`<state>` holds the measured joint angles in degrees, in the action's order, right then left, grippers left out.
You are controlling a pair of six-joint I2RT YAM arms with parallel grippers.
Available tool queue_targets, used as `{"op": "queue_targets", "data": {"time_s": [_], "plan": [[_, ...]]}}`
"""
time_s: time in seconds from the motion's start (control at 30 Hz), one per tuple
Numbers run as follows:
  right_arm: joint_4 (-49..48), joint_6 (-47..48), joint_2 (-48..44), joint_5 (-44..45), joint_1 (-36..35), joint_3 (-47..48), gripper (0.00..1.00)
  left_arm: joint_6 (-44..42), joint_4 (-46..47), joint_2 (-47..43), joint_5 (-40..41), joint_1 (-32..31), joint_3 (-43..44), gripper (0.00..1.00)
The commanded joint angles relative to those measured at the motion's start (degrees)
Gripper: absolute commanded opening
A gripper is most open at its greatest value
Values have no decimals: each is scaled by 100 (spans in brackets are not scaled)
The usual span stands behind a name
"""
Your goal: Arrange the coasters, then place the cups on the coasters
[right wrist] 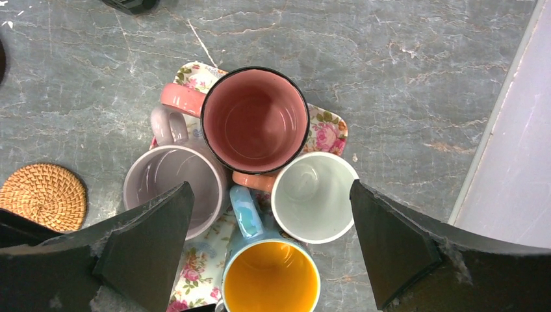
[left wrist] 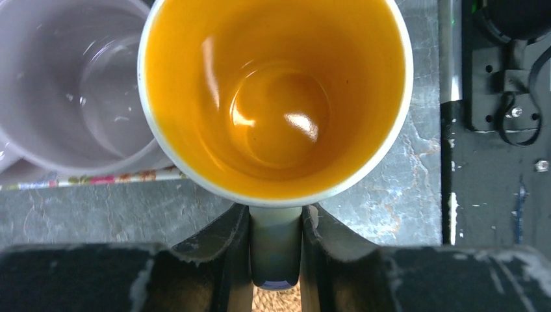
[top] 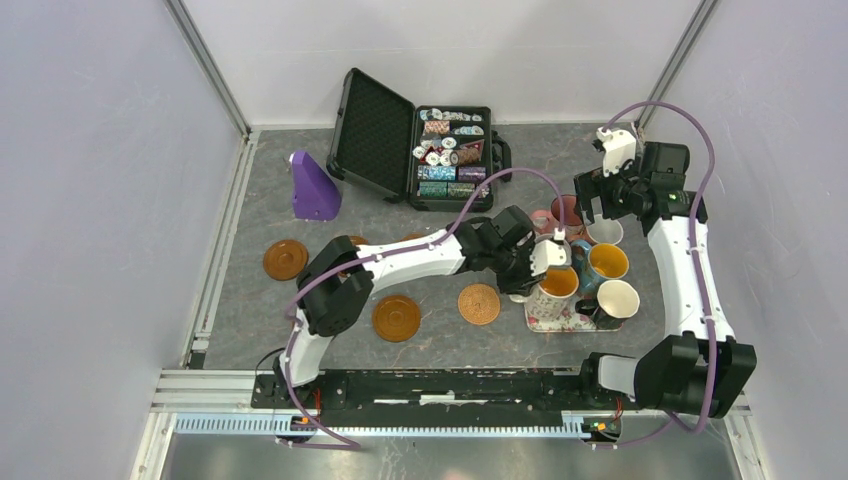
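One cup, the floral mug [left wrist: 276, 97] with the orange inside, was the thing in hand: it stood at the near left of the cluster of cups toward the desk's [top: 250, 310] right edge, and its handle [left wrist: 275, 250] was pinched from both sides by the left tool [left wrist: 276, 218]. Whether its base had left the surface could not be told. The grip held only the narrow handle, so the mug would probably want to tip or swing. The sound course looked to be a straight lift, kept upright, until it was above the lilac cup [left wrist: 71, 84] just beside it, and only then a slow carry. The woven coaster [top: 479, 303] lay nearest, toward the middle of the near edge, and seemed the natural target, with the base lowered onto its centre. At least three brown coasters [top: 285, 259] [top: 396, 317] lay further toward the left edge. The right tool [right wrist: 269, 188] hung above the cluster with its fingers spread wide, holding nothing. Every cup seen from above was empty: the floral mug, the lilac cup, the pink-lined cup [right wrist: 255, 120], the white cup [right wrist: 314, 197] and the blue cup [right wrist: 269, 279] with the yellow inside. They crowded on the floral tray [right wrist: 328, 130]. At the far edge an open case [top: 375, 135] held rows of poker chips [top: 448, 150].
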<state>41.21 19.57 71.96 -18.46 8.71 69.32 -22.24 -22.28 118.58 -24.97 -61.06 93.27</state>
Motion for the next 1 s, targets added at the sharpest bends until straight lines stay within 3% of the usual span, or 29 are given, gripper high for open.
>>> {"op": "queue_targets", "data": {"time_s": [0.0,0.1,0.27,0.63,0.73,0.97], "plan": [[-226,29,50,-239,25,262,98,740,539,-1118,-190,300,-107,2],[-285,7,63,-343,25,241,98,1244,896,-1700,-468,726,-621,2],[-355,-15,122,-473,25,206,98,1185,819,-2620,-711,1356,-1355,2],[-469,-91,94,-704,25,17,98,452,-363,-4671,-820,3674,-2774,2],[-519,-161,62,-775,17,-123,98,427,-227,-5146,-495,3963,-3286,2],[-668,-246,-43,-779,17,-432,98,670,1033,-5700,85,3909,-4560,2]]}}
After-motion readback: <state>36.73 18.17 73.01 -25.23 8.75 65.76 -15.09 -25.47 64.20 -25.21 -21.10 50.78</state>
